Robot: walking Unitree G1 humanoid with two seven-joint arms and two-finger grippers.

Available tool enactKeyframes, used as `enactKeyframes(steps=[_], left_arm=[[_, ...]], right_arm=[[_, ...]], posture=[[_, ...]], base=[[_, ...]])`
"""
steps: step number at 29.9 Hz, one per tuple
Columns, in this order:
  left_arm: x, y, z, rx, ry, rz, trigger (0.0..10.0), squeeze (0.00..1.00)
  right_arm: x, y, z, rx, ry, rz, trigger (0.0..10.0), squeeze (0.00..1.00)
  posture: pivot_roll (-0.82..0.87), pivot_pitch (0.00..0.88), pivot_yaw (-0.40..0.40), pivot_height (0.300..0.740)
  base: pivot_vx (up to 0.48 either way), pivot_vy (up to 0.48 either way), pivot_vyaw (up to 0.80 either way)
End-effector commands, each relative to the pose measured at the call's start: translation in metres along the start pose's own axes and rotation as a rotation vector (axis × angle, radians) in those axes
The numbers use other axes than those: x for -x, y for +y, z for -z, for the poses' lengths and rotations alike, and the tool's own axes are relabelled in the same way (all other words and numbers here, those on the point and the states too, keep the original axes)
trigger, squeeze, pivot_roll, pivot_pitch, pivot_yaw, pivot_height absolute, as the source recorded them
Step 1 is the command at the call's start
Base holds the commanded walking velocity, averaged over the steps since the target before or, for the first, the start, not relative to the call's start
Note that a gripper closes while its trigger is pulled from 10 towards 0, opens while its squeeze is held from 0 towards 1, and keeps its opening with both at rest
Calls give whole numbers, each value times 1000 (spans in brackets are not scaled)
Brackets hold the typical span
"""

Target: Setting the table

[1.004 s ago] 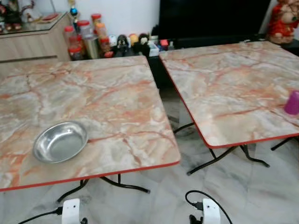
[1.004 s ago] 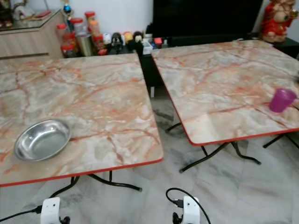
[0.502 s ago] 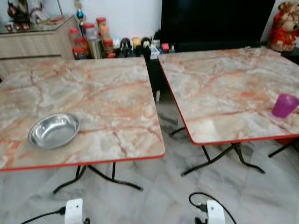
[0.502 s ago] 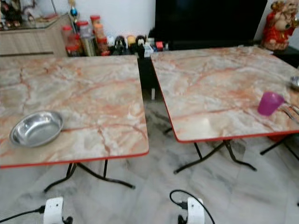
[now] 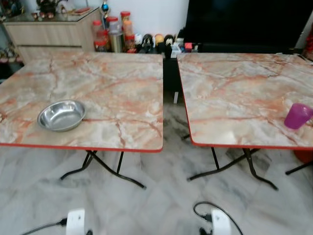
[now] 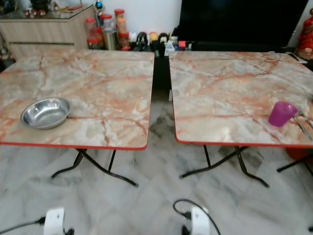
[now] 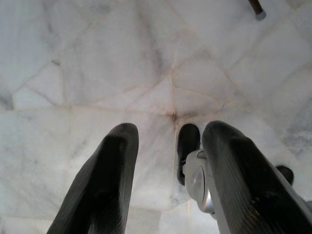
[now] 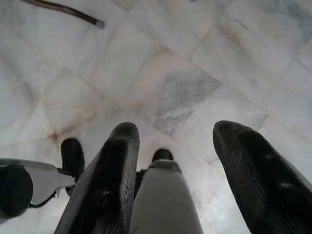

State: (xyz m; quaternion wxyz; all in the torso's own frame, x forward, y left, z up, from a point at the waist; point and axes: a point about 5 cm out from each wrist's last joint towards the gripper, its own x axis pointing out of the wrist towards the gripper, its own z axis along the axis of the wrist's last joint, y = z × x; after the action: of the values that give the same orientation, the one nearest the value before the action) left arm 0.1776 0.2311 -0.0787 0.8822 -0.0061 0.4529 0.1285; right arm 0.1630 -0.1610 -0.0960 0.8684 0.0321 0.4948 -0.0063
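Steel bowl (image 5: 61, 115) on table (image 5: 122, 93), well above left end effector (image 7: 168, 170)

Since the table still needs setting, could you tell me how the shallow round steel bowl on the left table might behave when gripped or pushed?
The shallow round steel bowl looks thin and rigid, so probably light. Its polished rim may slip between fingers. On the glossy marble-patterned left table it would likely slide rather than tip, since it sits low and wide.

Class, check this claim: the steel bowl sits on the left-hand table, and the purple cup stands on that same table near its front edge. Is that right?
Not quite. The steel bowl is on the left-hand table, but the purple cup stands on the right-hand table, near its front edge, as both eye views show.
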Motion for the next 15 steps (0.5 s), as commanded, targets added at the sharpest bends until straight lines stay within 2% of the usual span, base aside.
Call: enactKeyframes(steps=[1,3,15], left_arm=[[0,-3,0,-20,2,10,10000,0],[0,-3,0,-20,3,10,10000,0],[0,-5,-1,-13,-3,14,10000,0]], right_arm=[[0,-8,-3,15,-9,17,10000,0],[0,-8,-2,5,-6,19,10000,0],[0,-8,-2,-29,-5,19,10000,0]], posture=[[24,0,-22,740],[25,0,-22,740],[26,0,-27,740]], base=[[0,-255,800],[0,-251,800],[0,-248,0]])
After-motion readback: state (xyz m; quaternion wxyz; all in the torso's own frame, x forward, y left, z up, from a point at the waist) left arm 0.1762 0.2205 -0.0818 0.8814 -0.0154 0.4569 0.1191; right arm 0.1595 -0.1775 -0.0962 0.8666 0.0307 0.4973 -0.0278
